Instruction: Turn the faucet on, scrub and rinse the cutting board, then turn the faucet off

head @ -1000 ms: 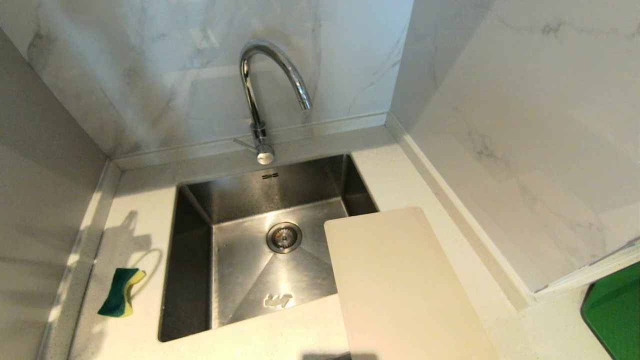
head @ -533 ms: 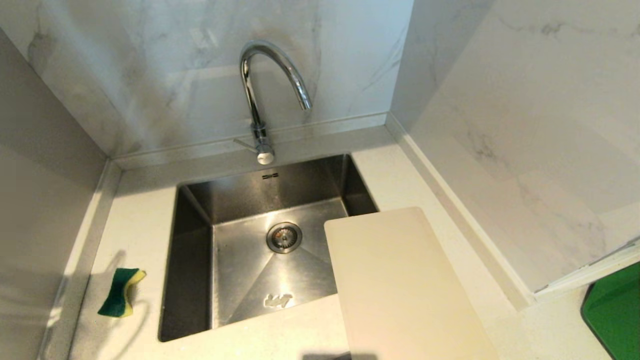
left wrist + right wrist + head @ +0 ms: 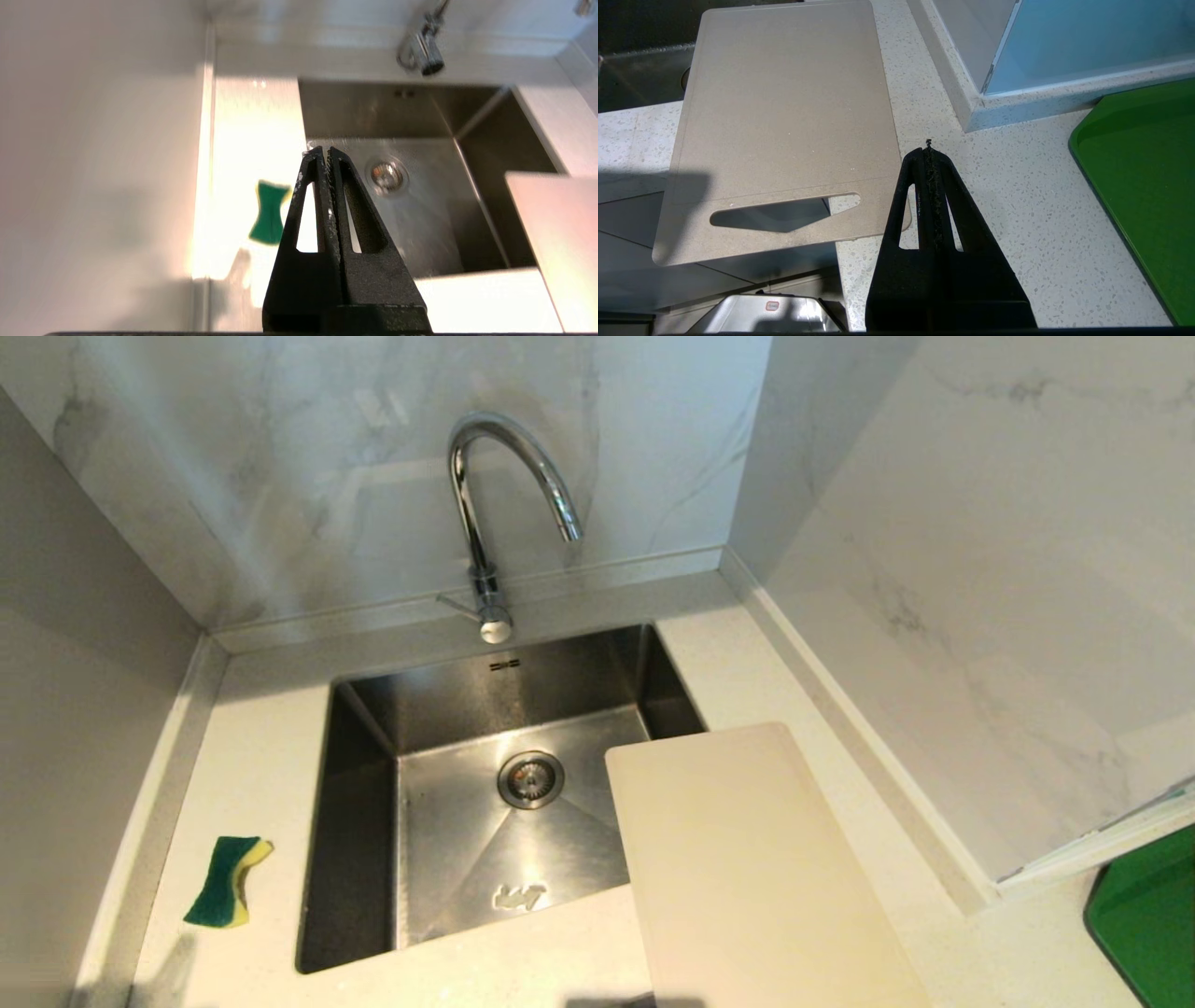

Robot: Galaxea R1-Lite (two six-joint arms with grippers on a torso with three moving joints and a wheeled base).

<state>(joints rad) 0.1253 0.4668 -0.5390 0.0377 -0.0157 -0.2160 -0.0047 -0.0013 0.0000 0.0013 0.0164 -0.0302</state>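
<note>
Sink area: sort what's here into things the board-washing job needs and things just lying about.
Needed: faucet; cutting board; sponge; sink.
Lying about: green tray.

Legible text: none. A small dark mark on the back wall of the sink (image 3: 560, 677), just below the faucet (image 3: 485, 523), is too small to read. So is a small red-and-white label on the metal object below the counter. No other labels, numbers or signs elsewhere.
</note>
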